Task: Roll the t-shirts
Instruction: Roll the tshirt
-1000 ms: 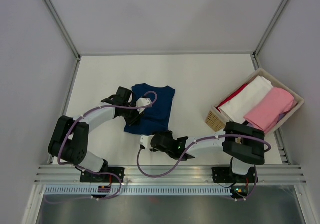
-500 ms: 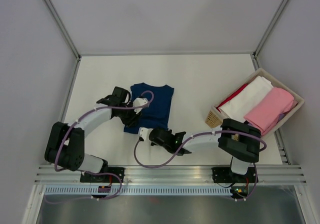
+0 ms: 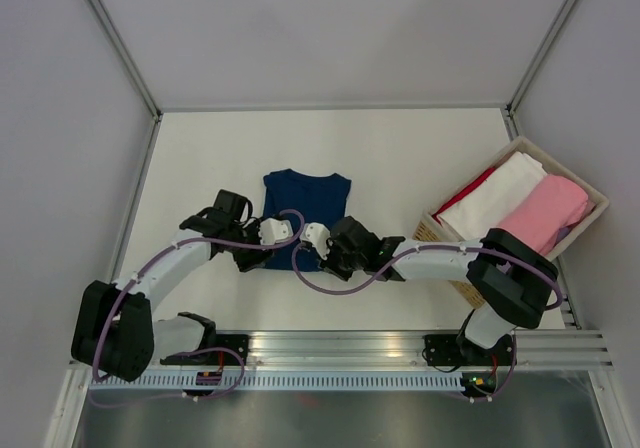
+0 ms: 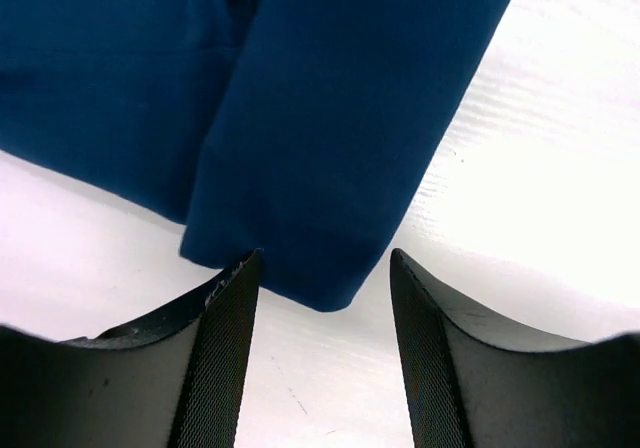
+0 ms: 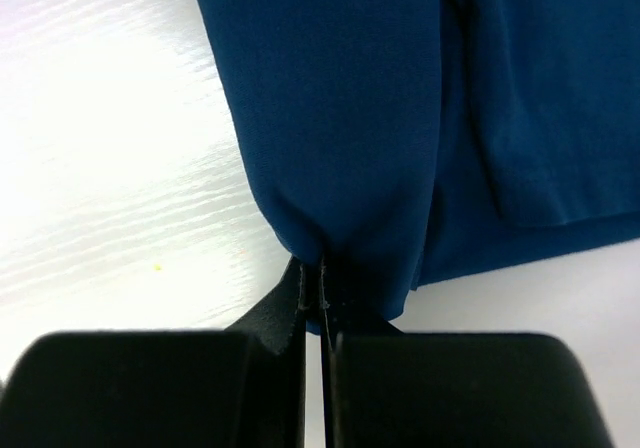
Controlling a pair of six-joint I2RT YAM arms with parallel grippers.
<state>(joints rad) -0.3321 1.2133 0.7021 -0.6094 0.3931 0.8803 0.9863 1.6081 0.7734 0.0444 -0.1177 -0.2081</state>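
A navy blue t-shirt (image 3: 306,200), folded into a compact rectangle, lies flat on the white table left of centre. My left gripper (image 3: 272,252) sits at its near left corner. In the left wrist view this gripper (image 4: 325,268) is open, and the shirt's corner (image 4: 330,148) lies just ahead of its fingers (image 4: 215,368), touching neither. My right gripper (image 3: 312,252) is at the near hem. In the right wrist view it (image 5: 322,278) is shut on a pinch of the navy cloth (image 5: 350,118). More t-shirts lie in a basket: white (image 3: 495,198), pink (image 3: 540,216), red (image 3: 470,190).
The wicker basket (image 3: 432,238) stands at the right side of the table, close to the right arm's elbow. Grey walls enclose the table at the back and sides. A metal rail runs along the near edge by the arm bases.
My right gripper has stayed at the shirt's near hem and shut on it. My left gripper has let go of the shirt, drawn back to its near corner, and opened.
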